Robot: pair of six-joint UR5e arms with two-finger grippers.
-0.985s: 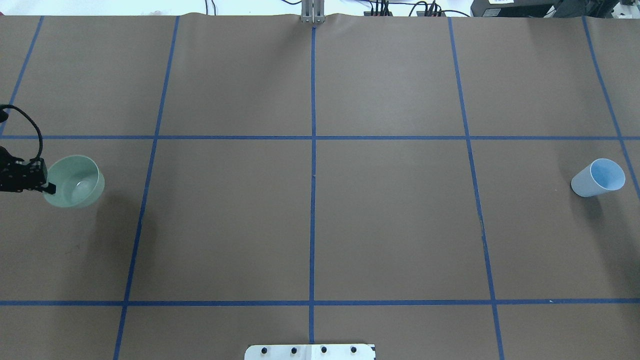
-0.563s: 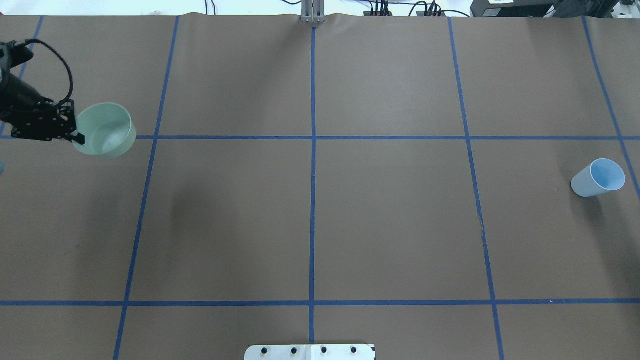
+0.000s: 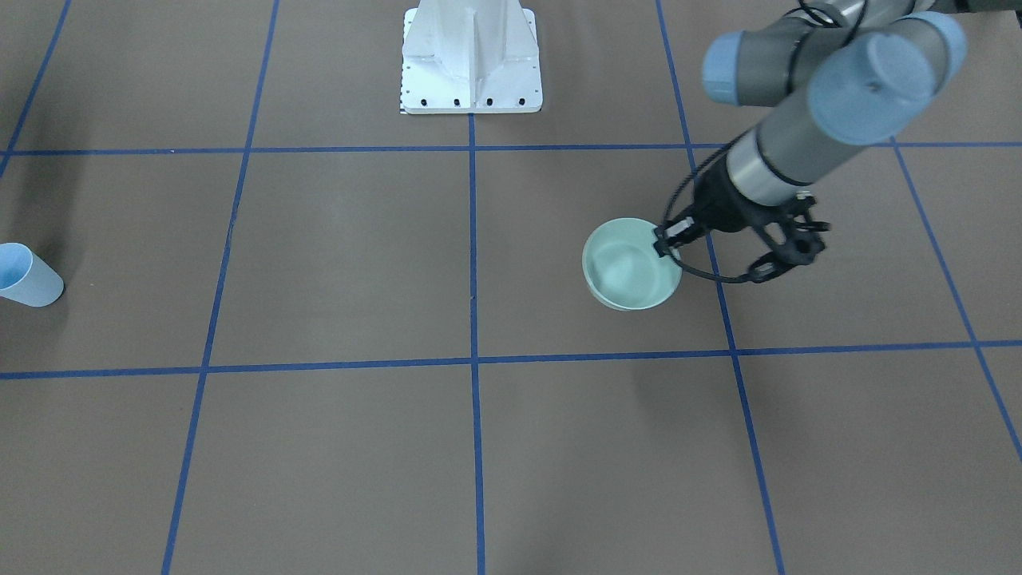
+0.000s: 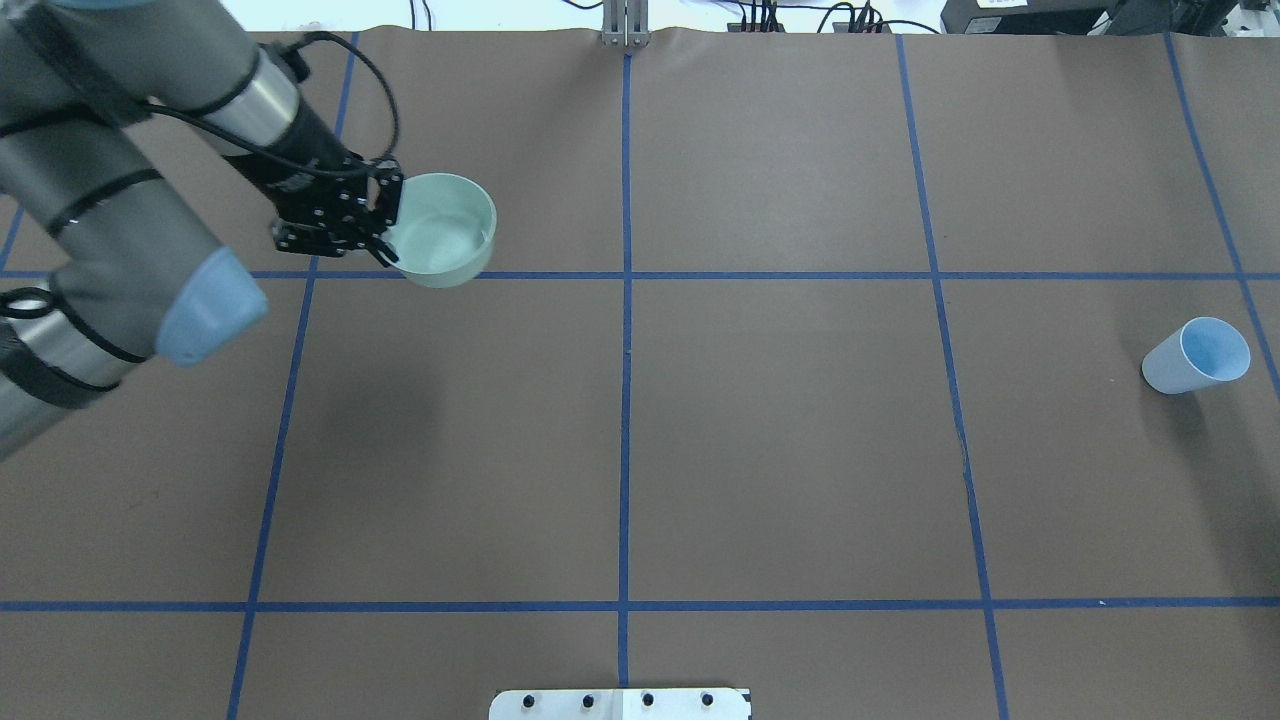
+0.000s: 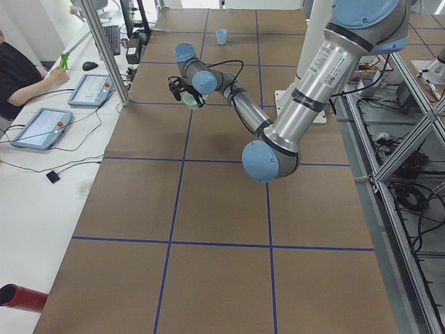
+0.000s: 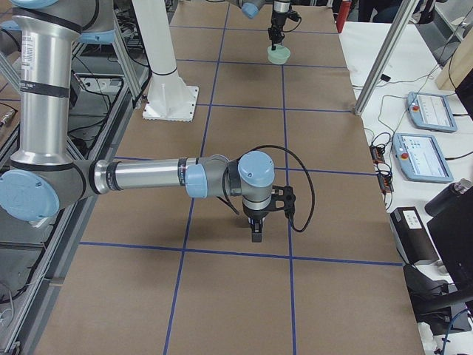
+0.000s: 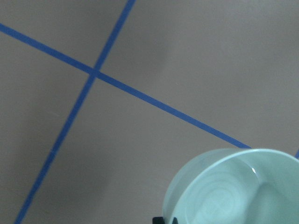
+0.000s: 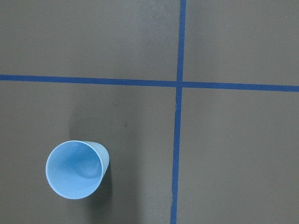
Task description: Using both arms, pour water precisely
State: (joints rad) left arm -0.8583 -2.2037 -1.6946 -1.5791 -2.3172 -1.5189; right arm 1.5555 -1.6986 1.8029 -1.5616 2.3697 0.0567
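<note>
The left arm [image 4: 110,230] reaches in from the left of the overhead view. Its left gripper [image 4: 386,248] is pinched closed on the rim of a pale-green bowl [image 4: 455,205], one finger inside and one outside. The bowl is held upright above the brown table [image 4: 780,450], and its shadow falls well apart from it. No water shows in the bowl. Its inside is hard to make out from overhead, but the left wrist view shows it as plain, with a shadow.

A light-blue cup [image 4: 1195,357] stands near the table's far right edge, well apart from the bowl. The right wrist view looks straight down into it, and it appears empty, though the picture is too soft to be sure.

The right arm [image 6: 140,177] shows only in the right side view, with the right gripper [image 6: 256,231] pointing down well above the table. Whether its fingers are apart or together cannot be told. The front and side views show the white pedestal [image 3: 471,56].
</note>
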